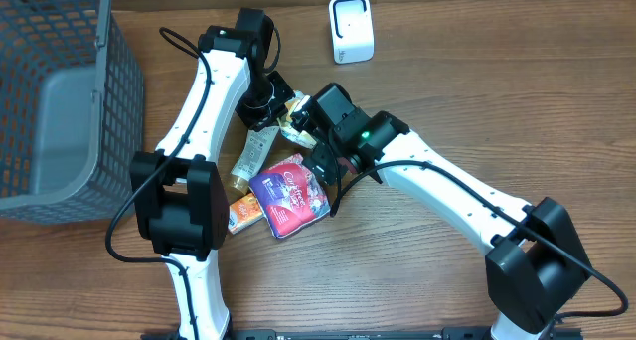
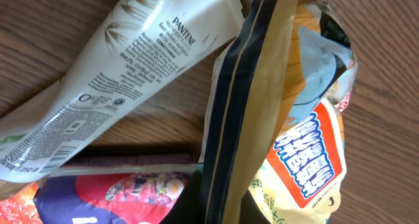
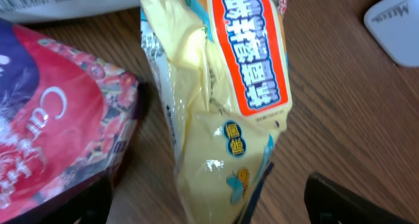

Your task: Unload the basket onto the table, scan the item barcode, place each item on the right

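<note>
We find the left tool point(image 1: 273, 109) pinching the snack packet point(image 3: 216, 119) by its edge and the right tool point(image 3: 216, 201) spread around it. The slick film could slip during transfer.

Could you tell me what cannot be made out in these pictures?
Snack bag barcode: absent from both wrist views; overhead, arms largely cover the bag.
Left gripper fingers: mostly outside the left wrist view; overhead, hidden beneath its own wrist.
Pantene tube barcode digits: too small to read.
Orange packet print: too small overhead.
</note>
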